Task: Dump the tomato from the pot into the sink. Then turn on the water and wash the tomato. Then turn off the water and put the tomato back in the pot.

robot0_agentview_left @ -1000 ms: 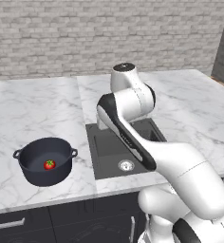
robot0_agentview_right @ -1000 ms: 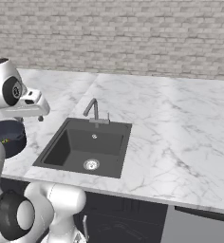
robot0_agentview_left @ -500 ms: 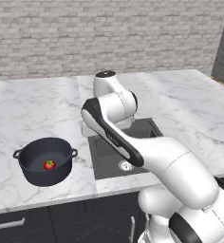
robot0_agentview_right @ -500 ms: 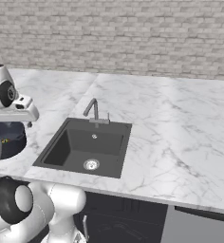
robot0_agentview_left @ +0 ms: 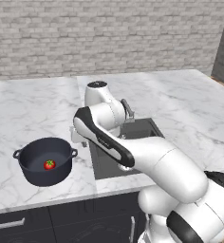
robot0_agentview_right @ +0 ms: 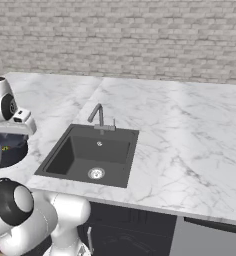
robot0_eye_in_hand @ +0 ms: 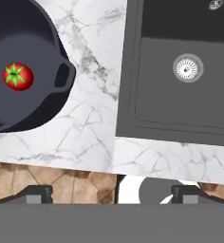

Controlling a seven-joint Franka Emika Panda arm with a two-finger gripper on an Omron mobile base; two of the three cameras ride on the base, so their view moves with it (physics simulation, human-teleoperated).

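With its 2 fingertips (robot0_eye_in_hand: 38, 192) spread wide and holding nothing, the gripper (robot0_eye_in_hand: 112, 192) hangs above the marble counter (robot0_eye_in_hand: 92, 123) between the pot (robot0_eye_in_hand: 23, 66) and the sink (robot0_eye_in_hand: 180, 80), the tomato (robot0_eye_in_hand: 18, 76) resting inside the pot, well left of the sink.

The rendered scene is lit evenly and brightly from above. Only soft shadows are cast, inside the sink (robot0_agentview_right: 90, 152) and beneath the pot (robot0_agentview_left: 45, 160). No glare is seen. Edges are rendered slightly soft and pixelated.
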